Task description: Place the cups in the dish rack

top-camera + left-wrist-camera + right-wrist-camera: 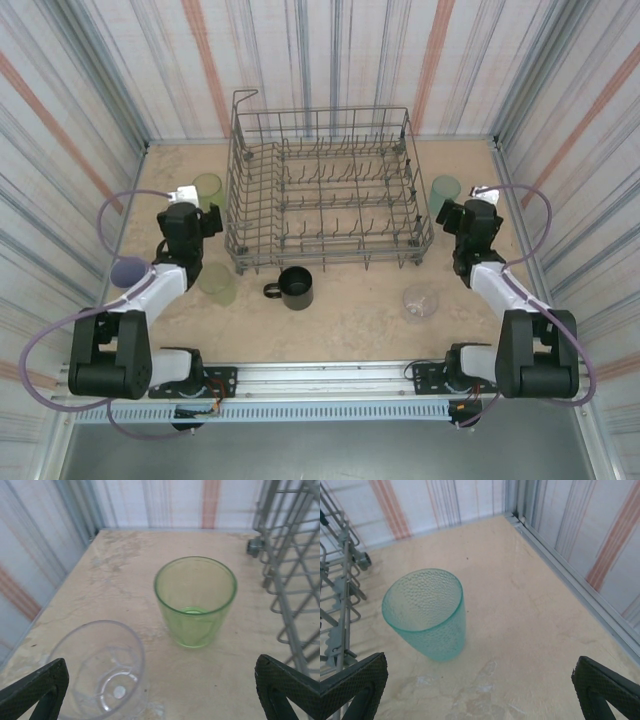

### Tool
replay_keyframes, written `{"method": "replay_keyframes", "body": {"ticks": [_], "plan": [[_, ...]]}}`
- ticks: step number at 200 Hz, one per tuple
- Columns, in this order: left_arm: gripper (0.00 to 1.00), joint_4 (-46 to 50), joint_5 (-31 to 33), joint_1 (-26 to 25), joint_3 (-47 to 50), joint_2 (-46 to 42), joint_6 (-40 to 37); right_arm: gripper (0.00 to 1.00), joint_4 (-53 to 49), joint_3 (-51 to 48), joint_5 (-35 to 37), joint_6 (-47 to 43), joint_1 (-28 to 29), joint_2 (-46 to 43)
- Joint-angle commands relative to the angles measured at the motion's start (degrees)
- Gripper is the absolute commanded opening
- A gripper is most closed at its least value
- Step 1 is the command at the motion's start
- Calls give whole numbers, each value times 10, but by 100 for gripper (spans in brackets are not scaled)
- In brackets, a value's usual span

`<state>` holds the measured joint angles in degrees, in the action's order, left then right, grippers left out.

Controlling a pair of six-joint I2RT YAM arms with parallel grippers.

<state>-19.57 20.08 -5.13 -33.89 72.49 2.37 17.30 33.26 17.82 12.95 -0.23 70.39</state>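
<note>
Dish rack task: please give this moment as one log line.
dish rack: empty | left gripper: open, facing green cup | right gripper: open, facing teal cup

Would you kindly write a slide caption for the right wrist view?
Open right hand facing an upright teal cup, with the dish rack along the frame's left edge.
</note>
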Motion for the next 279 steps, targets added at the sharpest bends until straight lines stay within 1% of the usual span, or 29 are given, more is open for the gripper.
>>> {"method": "replay_keyframes", "body": {"ticks": [1,22,60,73,84,98,104,129,143,158,174,185,216,228,245,255,279], "plan": [[99,96,82,-2,-33,-29,51,99,-109,34,15,45,-2,-27],[99,155,102,-3,-55,-57,85,99,-167,65,4,61,-3,-37],[99,251,104,-3,-92,-106,151,99,-261,133,-24,87,-10,-30],[99,284,103,-3,-109,-117,166,99,-295,165,-43,98,-18,-20],[99,307,94,-3,-121,-124,171,99,-315,189,-76,94,-26,-8],[99,330,71,-3,-136,-132,178,99,-317,212,-121,79,-41,20],[99,341,61,-3,-142,-134,181,99,-327,229,-123,81,-48,38],[99,425,27,-3,-192,-133,200,99,-432,334,-126,88,-67,118],[99,458,7,-3,-214,-138,200,99,-460,370,-136,88,-73,155],[99,476,-19,-3,-227,-150,193,99,-476,399,-159,81,-78,187],[99,485,-57,-3,-230,-169,188,100,-485,421,-169,84,-85,216],[99,485,-83,-3,-227,-181,190,99,-486,430,-177,91,-89,231],[99,485,-124,-5,-211,-211,217,90,-498,462,-212,109,-104,280],[99,482,-132,-5,-205,-219,221,89,-502,474,-211,124,-110,303],[99,469,-140,-6,-189,-227,213,81,-491,480,-238,131,-118,333],[99,473,-142,-6,-188,-229,204,77,-495,493,-243,135,-121,348],[99,493,-145,-7,-195,-235,198,74,-491,507,-243,136,-120,363]]}}
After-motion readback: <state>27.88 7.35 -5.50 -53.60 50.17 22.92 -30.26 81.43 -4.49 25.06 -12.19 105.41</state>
